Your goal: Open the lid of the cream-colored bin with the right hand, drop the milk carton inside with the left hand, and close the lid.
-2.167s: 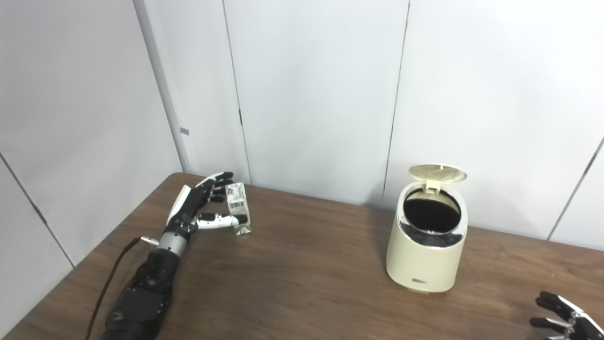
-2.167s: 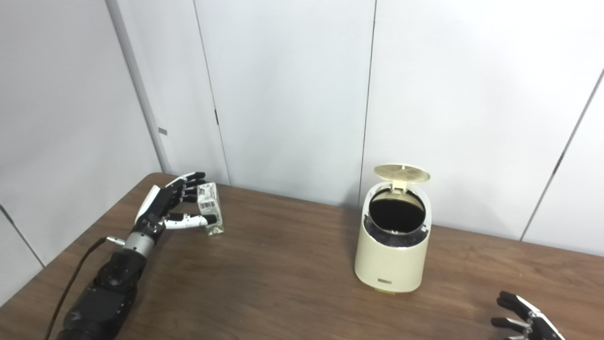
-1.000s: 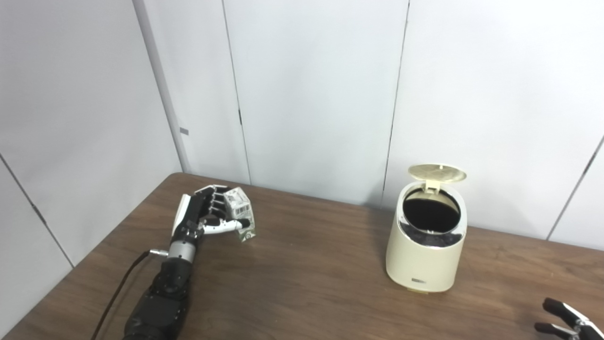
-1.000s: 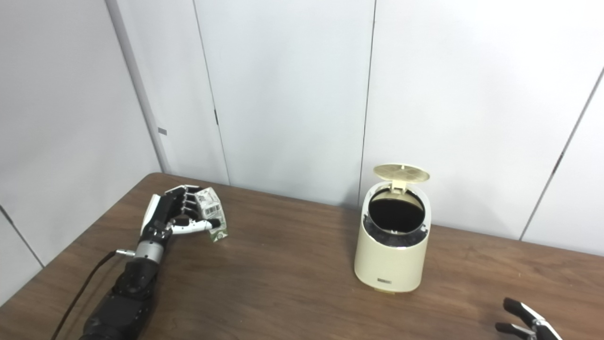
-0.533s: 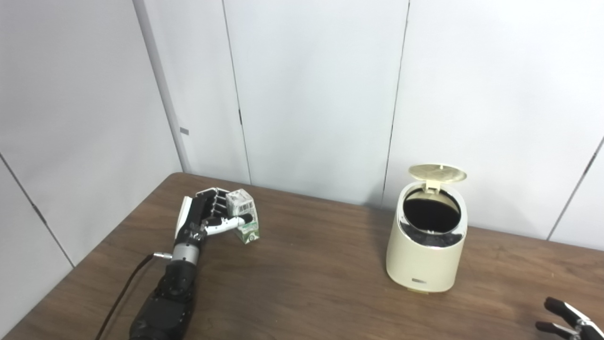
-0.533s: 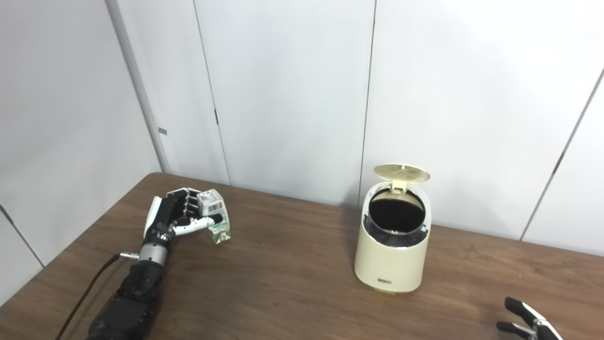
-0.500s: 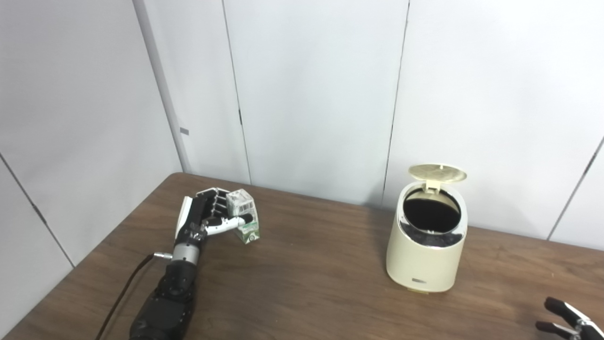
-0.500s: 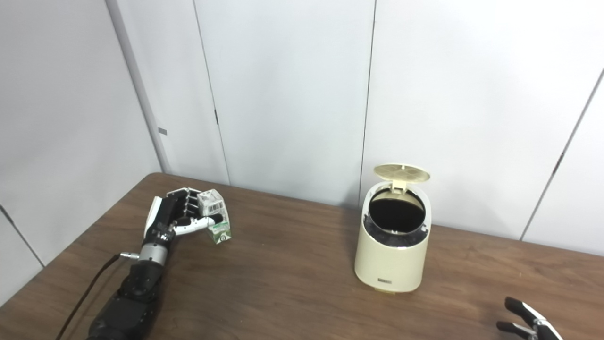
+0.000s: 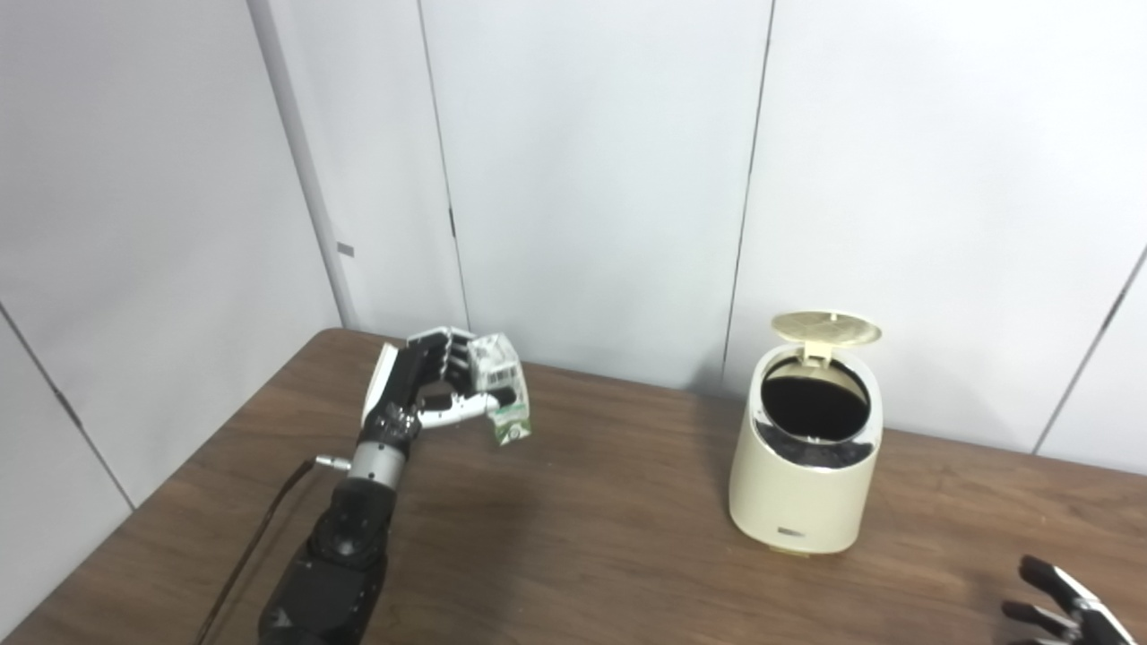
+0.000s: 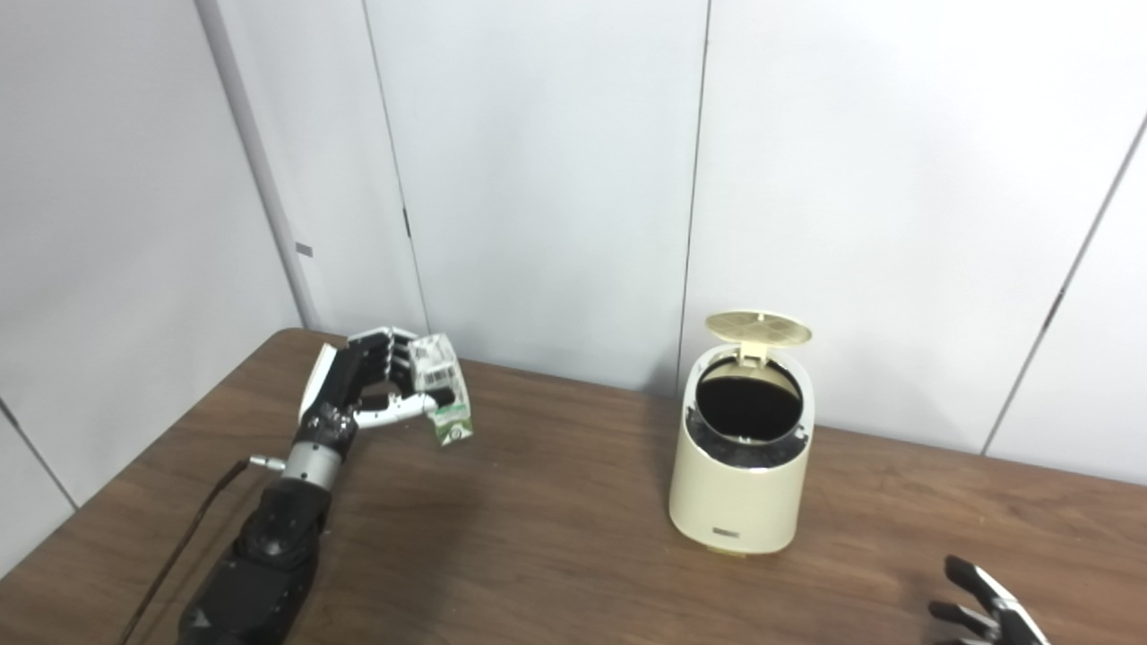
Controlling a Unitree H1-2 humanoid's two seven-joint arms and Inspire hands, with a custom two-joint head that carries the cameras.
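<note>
My left hand (image 9: pixel 421 385) is shut on the small white and green milk carton (image 9: pixel 502 390), holding it tilted above the brown table (image 9: pixel 573 537) at the left. The cream-colored bin (image 9: pixel 805 466) stands to the right, well apart from the carton. Its round lid (image 9: pixel 825 329) is tipped up at the back, and the dark opening shows. Only the fingertips of my right hand (image 9: pixel 1062 609) appear at the bottom right corner, spread apart and holding nothing. The same bin (image 10: pixel 742 457) and carton (image 10: pixel 442 381) show in the right eye view.
White wall panels (image 9: pixel 582 179) rise just behind the table's far edge. A dark cable (image 9: pixel 255 537) trails from my left wrist toward the table's left edge. Bare wood lies between the carton and the bin.
My left hand closed on the carton, lifted it off the table and carried it rightward toward the bin. The right hand stayed low at the corner. The lid stayed up.
</note>
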